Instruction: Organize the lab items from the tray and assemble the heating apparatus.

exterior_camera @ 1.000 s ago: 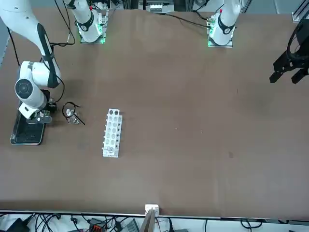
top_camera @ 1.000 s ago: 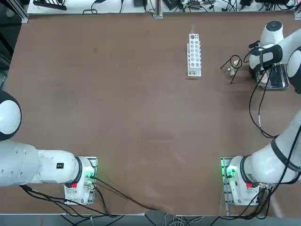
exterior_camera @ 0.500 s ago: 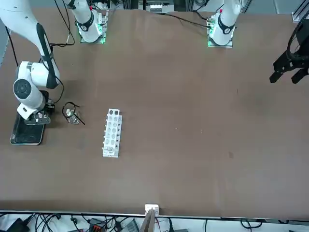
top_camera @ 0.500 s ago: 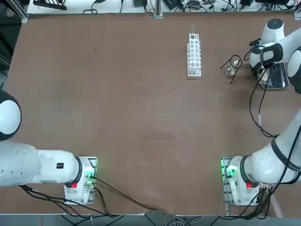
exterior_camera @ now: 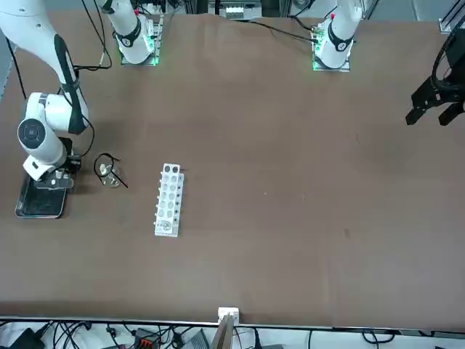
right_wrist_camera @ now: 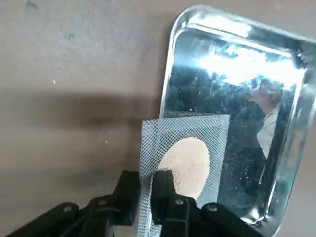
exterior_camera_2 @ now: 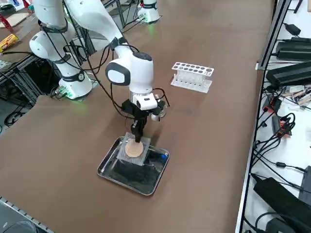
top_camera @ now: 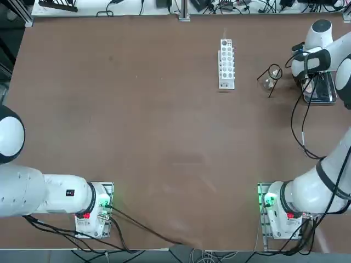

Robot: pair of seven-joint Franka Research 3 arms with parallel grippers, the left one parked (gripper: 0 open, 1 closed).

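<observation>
White test-tube rack [top_camera: 226, 63] well apart from metal tray [top_camera: 327, 96], beyond wire ring stand [top_camera: 272, 74].

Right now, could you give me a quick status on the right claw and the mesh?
Right claw shut on mesh edge, over tray. Mesh not yet lifted. Ring stand waits nearby; path clear.
</observation>
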